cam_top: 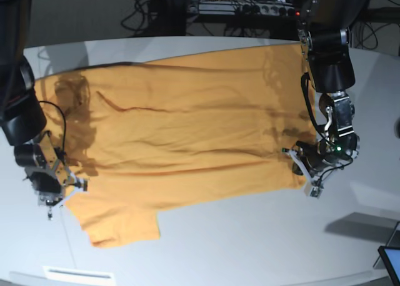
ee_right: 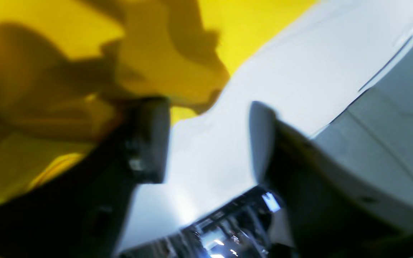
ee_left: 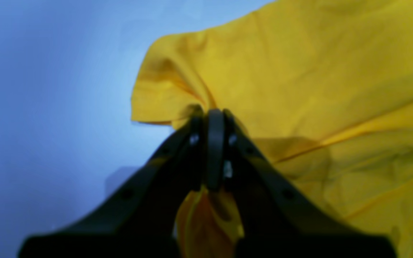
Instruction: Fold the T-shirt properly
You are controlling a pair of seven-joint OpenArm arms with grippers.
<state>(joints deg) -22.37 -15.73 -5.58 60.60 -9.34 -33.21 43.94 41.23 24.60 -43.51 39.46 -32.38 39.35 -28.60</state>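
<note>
The orange-yellow T-shirt (cam_top: 187,130) lies spread across the grey table, with one sleeve at the front left. My left gripper (cam_top: 300,164) is at the shirt's right edge. In the left wrist view it (ee_left: 214,118) is shut on a pinch of the T-shirt (ee_left: 299,71), and the edge is lifted and folded over. My right gripper (cam_top: 62,189) is at the shirt's left edge by the sleeve. In the right wrist view it (ee_right: 208,143) is open with bare table between its fingers, and the T-shirt (ee_right: 48,36) lies against its left finger (ee_right: 149,139).
The grey table (cam_top: 250,248) runs out past the shirt at the front and on the right. Cables and a power strip (cam_top: 250,8) lie behind the table's far edge. A screen corner (cam_top: 390,261) shows at the front right.
</note>
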